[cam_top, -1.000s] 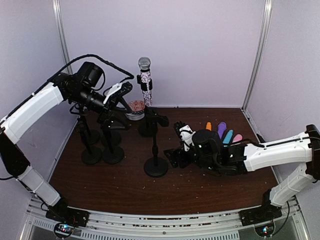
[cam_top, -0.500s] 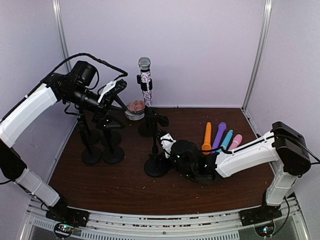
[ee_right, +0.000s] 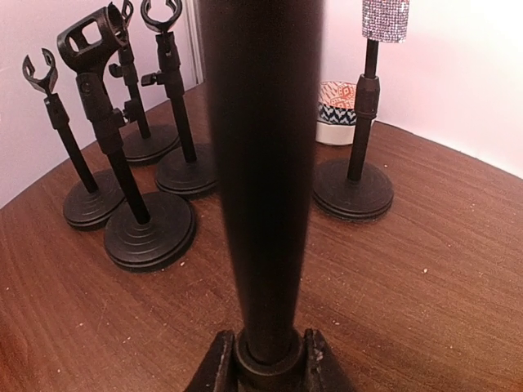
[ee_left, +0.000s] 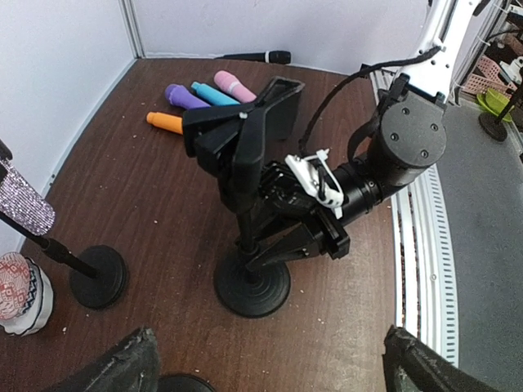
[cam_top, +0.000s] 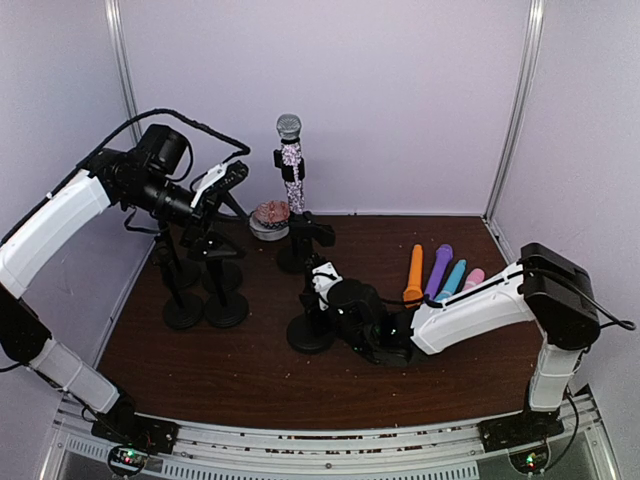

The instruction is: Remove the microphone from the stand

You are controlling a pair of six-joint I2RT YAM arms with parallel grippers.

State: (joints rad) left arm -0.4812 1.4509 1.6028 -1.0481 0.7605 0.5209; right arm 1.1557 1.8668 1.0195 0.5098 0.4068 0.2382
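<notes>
A rhinestone-covered microphone (cam_top: pixel 290 160) stands upright in the clip of a black stand (cam_top: pixel 296 258) at the back; the right wrist view shows it as the microphone (ee_right: pixel 388 18) at top right. In front of it is another black stand (cam_top: pixel 310 333) with a black clip (ee_left: pixel 245 131) on top. My right gripper (cam_top: pixel 312 300) is shut on this stand's pole (ee_right: pixel 261 163), low down, with a finger on each side. My left gripper (cam_top: pixel 222 180) hangs open high at the left, above the table and apart from both stands.
Several empty black stands (cam_top: pixel 205 308) crowd the left side. A patterned cup (cam_top: pixel 268 218) sits by the back wall. Orange, purple, blue and pink microphones (cam_top: pixel 440 270) lie at the right. A black microphone (ee_left: pixel 253 57) lies by the wall. Walls close three sides.
My right arm has swung left from the coloured microphones to the front stand, and its gripper has closed on the pole. My left gripper has drawn back a little to the left.
</notes>
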